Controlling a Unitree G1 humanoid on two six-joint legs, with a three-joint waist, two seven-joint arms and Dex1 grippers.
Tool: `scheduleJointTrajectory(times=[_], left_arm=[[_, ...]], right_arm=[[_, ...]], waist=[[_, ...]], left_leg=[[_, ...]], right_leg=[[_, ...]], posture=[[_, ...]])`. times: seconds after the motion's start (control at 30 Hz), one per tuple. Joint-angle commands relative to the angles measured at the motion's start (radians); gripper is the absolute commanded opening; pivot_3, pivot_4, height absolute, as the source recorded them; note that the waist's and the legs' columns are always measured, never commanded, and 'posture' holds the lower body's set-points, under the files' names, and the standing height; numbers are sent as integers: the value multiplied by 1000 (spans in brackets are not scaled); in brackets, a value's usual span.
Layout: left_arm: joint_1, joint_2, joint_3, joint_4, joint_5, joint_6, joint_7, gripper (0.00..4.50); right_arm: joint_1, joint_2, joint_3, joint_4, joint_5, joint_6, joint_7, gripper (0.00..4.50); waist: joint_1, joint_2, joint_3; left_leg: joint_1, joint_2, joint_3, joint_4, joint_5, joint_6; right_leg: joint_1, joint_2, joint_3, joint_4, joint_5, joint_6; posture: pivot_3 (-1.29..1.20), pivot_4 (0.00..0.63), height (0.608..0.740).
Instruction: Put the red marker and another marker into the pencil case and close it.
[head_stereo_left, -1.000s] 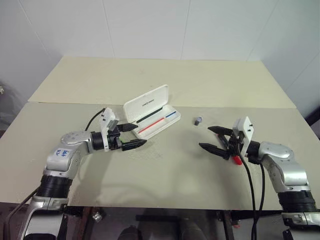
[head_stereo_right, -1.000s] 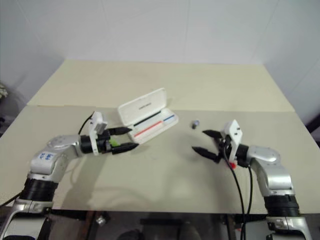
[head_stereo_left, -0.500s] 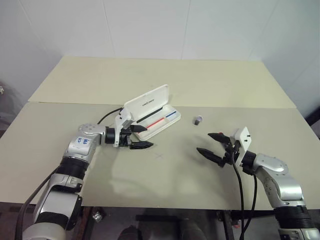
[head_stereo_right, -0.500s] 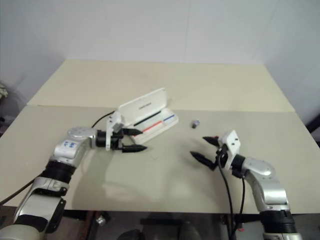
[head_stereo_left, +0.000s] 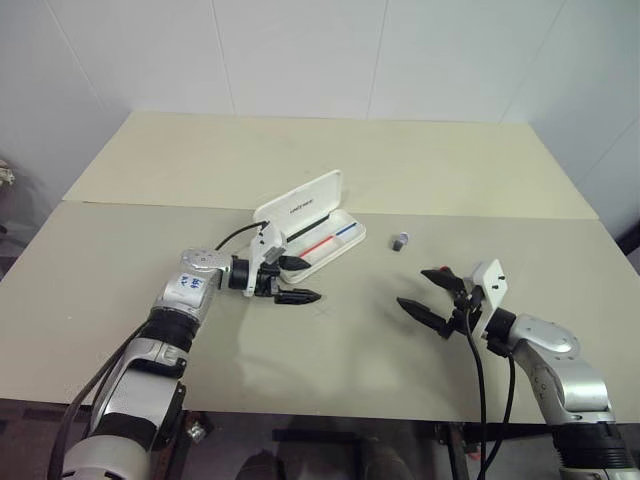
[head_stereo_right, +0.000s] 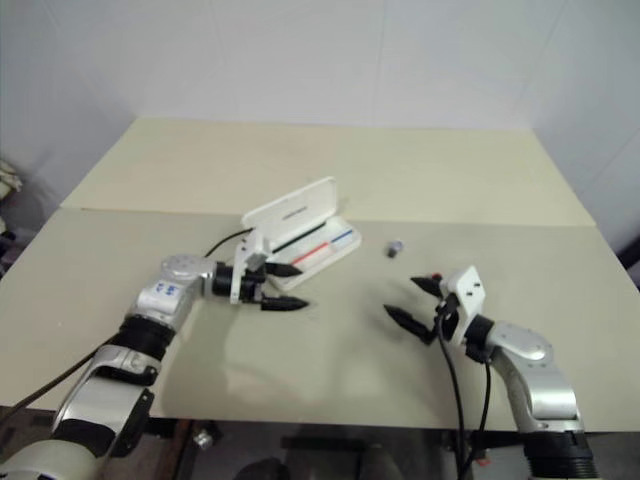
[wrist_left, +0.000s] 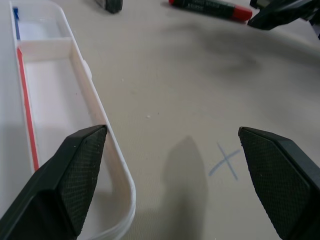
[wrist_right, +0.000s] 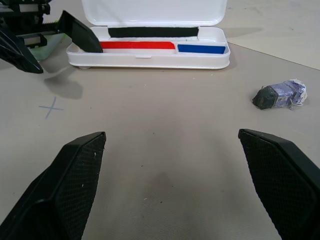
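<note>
Two claws spread open and empty over the counter (head_stereo_left: 330, 350), right claw (head_stereo_left: 432, 296) nearest, red marker (wrist_left: 210, 8) lying beside it, left claw (head_stereo_left: 296, 280) at the open pencil case (head_stereo_left: 318, 238), red and blue stripes inside, small grey cylinder (head_stereo_left: 399, 241) beyond.

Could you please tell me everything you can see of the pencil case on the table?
The pencil case is a white clamshell of what looks like hard plastic, rectangular with rounded corners. It lies open on the beige table, lid raised behind the shallow tray, with small dark lettering on the lid's inside. Inside run a red stripe, a blue stripe and a black band. The open left gripper sits at its near end; contact is unclear.
</note>
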Motion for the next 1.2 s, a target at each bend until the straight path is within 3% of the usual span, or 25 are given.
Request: scheduleJointTrajectory(times=[0.03, 0.37, 0.63, 1.0, 1.2], left_arm=[[-43, -20, -9, 37, 26, -23, -6, 4476], [-99, -41, -31, 140, 119, -105, 10, 4476], [-103, -45, -52, 115, 153, -141, -16, 4476], [-54, 10, -33, -154, 136, -28, -26, 4476], [-42, 12, -48, -182, 152, 0, -6, 4476]], right_arm=[[1, 1, -21, -42, 15, -17, -10, 4500], [4, -3, -28, -40, 16, -23, -13, 4500], [-3, -6, -30, -27, 17, -30, -8, 4500], [-8, -6, -34, -25, 19, -32, -12, 4500], [-28, 1, -21, -10, 11, -35, -17, 4500]], waist=[[0, 0, 0], [1, 0, 0], [1, 0, 0], [-1, 0, 0], [0, 0, 0]], left_leg=[[0, 0, 0, 0, 0, 0], [0, -1, 0, 1, 0, 1], [0, -1, 0, 1, 2, 1], [-1, -1, -1, 0, 1, 1], [-1, -1, -1, 1, 1, 1]], right_leg=[[0, 0, 0, 0, 0, 0], [0, 0, 0, 1, 0, 1], [0, 0, 0, 2, 1, 1], [0, 0, 0, 2, 1, 1], [0, 0, 0, 2, 1, 1]], posture=[[0, 150, 740], [0, 150, 740], [0, 150, 740], [0, 150, 740], [0, 150, 740]])
